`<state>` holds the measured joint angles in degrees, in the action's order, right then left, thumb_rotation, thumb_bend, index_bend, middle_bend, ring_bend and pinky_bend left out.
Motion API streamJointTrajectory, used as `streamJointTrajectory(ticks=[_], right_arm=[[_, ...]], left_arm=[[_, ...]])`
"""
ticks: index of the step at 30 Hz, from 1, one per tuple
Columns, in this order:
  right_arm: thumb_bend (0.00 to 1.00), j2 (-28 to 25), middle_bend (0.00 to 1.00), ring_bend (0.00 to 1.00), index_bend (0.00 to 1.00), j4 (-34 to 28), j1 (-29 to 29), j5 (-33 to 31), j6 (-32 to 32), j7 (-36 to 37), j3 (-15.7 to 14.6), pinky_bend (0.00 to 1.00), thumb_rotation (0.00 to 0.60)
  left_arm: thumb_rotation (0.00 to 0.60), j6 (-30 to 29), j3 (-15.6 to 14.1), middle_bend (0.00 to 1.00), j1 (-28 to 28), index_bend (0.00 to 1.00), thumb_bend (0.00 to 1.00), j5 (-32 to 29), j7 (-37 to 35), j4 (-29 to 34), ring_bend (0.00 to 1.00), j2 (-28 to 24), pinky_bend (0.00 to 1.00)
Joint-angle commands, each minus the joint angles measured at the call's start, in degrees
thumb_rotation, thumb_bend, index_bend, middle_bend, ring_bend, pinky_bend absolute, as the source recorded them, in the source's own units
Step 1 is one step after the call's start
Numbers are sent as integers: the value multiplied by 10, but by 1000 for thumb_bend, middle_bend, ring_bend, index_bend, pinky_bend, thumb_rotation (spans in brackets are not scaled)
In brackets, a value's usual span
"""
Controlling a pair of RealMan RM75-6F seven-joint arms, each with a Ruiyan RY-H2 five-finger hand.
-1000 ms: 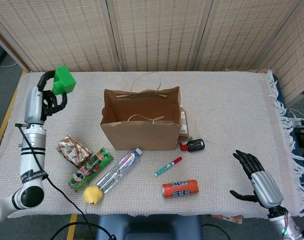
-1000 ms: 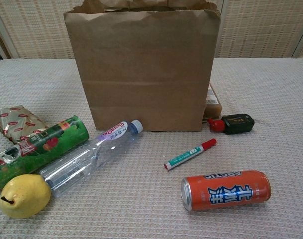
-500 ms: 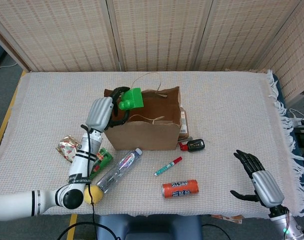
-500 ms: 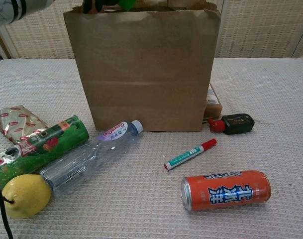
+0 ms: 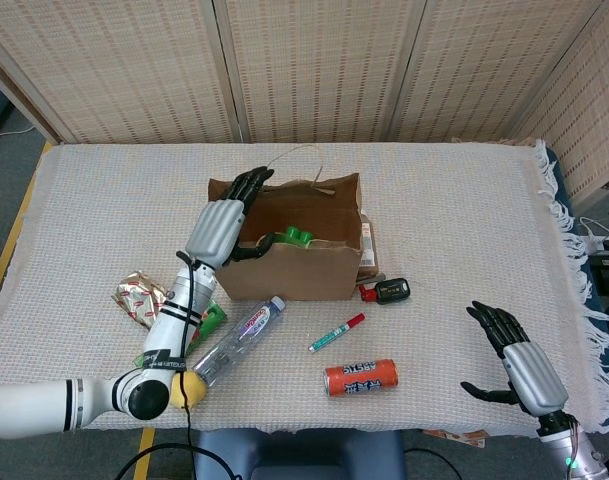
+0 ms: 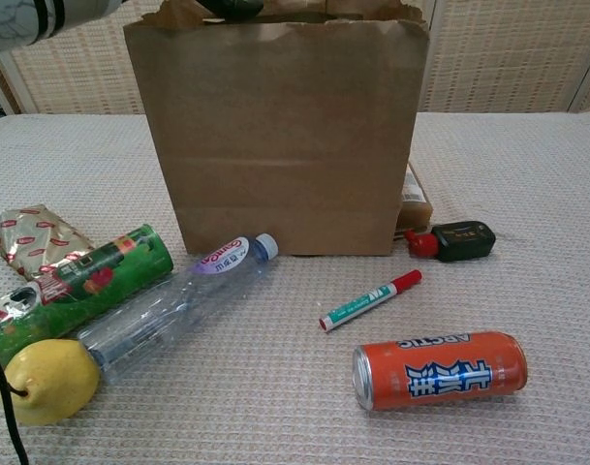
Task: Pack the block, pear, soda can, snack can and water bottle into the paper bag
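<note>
The paper bag (image 5: 284, 262) stood upright and open directly under the left hand (image 5: 222, 222), which hung over its left rim with fingers spread and nothing in them. Well to the right of that hand, the right hand (image 5: 514, 362) hovered near the table's front right corner, fingers apart and empty. The water bottle (image 5: 236, 341) lay on its side below and in front of the left hand, its cap toward the bag. The snack can (image 6: 77, 281) lay beside the bottle, partly behind the left forearm. The soda can (image 5: 361, 377) lay on its side between the two hands. The pear (image 6: 48, 382) sat by the bottle's base. The green block (image 5: 296, 237) lay inside the bag, just right of the left hand.
</note>
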<state>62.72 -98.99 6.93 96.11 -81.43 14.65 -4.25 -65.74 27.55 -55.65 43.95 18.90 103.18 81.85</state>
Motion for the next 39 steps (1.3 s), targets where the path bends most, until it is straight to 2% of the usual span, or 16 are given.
streamJointTrajectory(ticks=[1,3,4,7,12,14,19,21,22,23,26,30,32,35,37,39], right_arm=[[31,0,0,0,0,2,-1,0,-1,3,0,0,600],[31,0,0,0,0,3,-1,-1,-2,4,0,0,600],[32,0,0,0,0,3,-1,-1,-2,4,0,0,600],[32,-1,0,0,0,4,-1,-1,-2,5,0,0,600],[31,0,0,0,0,4,-1,-2,0,4,0,0,600],[32,1,0,0,0,3,-1,-2,1,2,0,0,600],[31,1,0,0,0,1,-1,-3,2,0,0,0,600],[32,2,0,0,0,0,0,-4,4,-3,0,0,600],[32,3,0,0,0,0,0,-5,7,-4,-1,0,600],[31,4,0,0,0,-1,0,-6,8,-6,-1,0,600],[31,5,0,0,0,0,1,-8,11,-9,-1,0,600],[32,6,0,0,0,-1,3,-10,17,-14,-1,0,600],[32,6,0,0,0,-1,3,-11,19,-16,-2,0,600],[32,7,0,0,0,0,4,-10,21,-17,-2,0,600],[32,8,0,0,0,-1,5,-11,23,-18,-2,0,600],[32,7,0,0,0,-2,6,-11,25,-17,-3,0,600]], left_arm=[[600,-16,4,1,11,20,379,8,-19,5,8,-3,162],[600,-40,4,35,27,104,431,25,-35,8,54,-6,220],[600,-51,2,87,35,189,477,36,-42,10,109,-9,279],[600,-87,-8,244,74,343,529,67,-69,20,261,-27,432],[600,-136,-35,560,158,516,566,105,-119,40,548,-83,637],[600,-143,-53,608,190,553,575,113,-136,44,602,-106,679],[600,-140,-80,612,226,562,577,124,-158,47,609,-131,693],[600,-135,-116,612,263,562,576,143,-181,46,609,-156,690],[600,-120,-173,610,293,562,576,184,-182,22,608,-175,686],[600,-117,-202,608,310,561,575,233,-212,1,604,-186,677],[600,-119,-245,597,340,559,566,309,-271,-39,586,-197,640],[600,-128,-286,574,362,542,539,388,-299,-81,567,-200,633],[600,-118,-310,483,362,467,475,432,-297,-103,486,-206,585],[600,-105,-337,205,353,192,384,498,-281,-145,224,-209,374],[600,-101,-345,128,346,119,373,530,-270,-173,155,-202,308],[600,-97,-350,102,344,105,370,543,-270,-183,138,-197,283]])
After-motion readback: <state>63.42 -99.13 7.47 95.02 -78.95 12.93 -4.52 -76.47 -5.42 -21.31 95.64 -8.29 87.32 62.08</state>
